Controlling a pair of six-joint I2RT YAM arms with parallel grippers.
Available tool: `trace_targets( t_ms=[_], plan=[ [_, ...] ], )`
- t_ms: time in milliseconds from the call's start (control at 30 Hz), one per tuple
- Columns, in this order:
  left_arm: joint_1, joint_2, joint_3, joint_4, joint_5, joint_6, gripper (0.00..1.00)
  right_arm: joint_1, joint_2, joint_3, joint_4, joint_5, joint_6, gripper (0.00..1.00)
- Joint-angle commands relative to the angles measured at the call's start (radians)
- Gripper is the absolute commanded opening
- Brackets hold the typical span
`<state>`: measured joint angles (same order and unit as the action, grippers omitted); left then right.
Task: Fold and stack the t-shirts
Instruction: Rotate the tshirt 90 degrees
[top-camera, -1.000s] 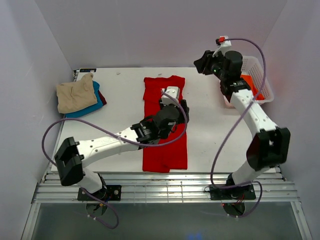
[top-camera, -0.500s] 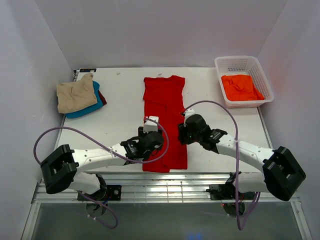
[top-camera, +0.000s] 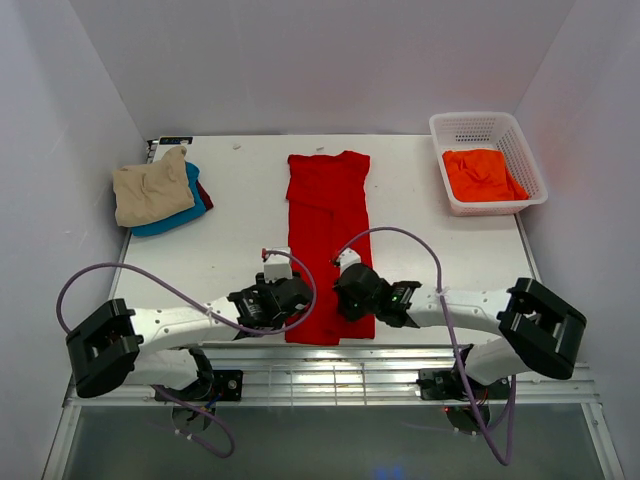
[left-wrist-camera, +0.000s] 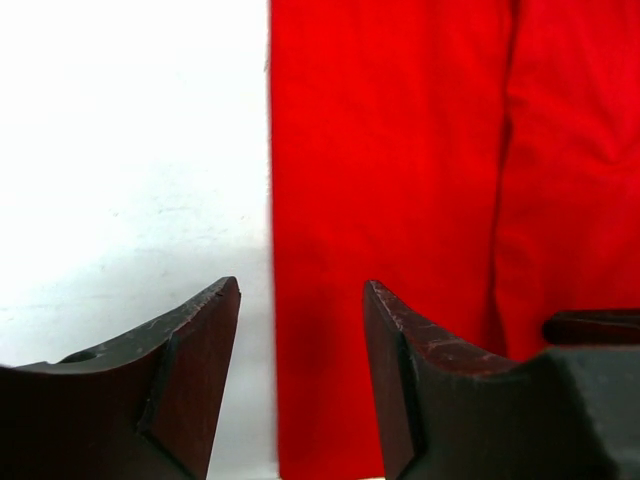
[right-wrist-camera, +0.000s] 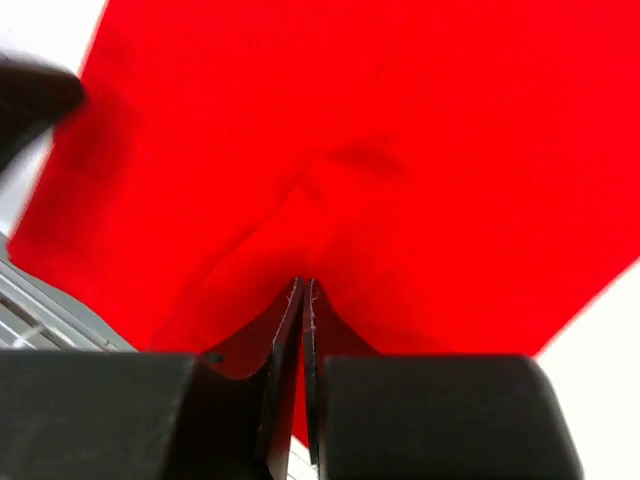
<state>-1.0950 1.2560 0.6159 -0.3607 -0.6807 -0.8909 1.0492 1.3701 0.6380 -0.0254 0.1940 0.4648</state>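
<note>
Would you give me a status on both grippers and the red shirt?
Left gripper open, astride left edge of red t-shirt. Right gripper shut at its near hem; nothing pinched yet. Shirt flat, folded lengthwise. Nothing in the way.

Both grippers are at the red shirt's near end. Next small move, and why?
Probably close the left gripper on the left edge of the bright red cloth t-shirt: its jaws stand open astride that edge, while the right gripper is shut above the cloth, holding nothing yet.

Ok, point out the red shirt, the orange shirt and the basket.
red shirt (top-camera: 328, 200): top view, upper middle of the cloth
orange shirt (top-camera: 482, 172): top view, centre of the cloth
basket (top-camera: 472, 128): top view, far lattice wall
</note>
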Motion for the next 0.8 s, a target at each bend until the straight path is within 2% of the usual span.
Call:
trace_targets(
  t_ms=[0,333,767],
  plan=[
    [0.003,-0.082,-0.037,-0.032,0.007,-0.069,0.63,0.067,0.058,0.047,0.048,0.056,0.041,0.08],
    [0.003,-0.217,-0.099,-0.093,0.021,-0.126,0.63,0.164,0.142,0.146,0.024,0.111,0.077,0.08],
    [0.001,-0.251,-0.151,-0.101,0.076,-0.177,0.63,0.278,0.216,0.196,-0.111,0.225,0.164,0.08]
  ],
)
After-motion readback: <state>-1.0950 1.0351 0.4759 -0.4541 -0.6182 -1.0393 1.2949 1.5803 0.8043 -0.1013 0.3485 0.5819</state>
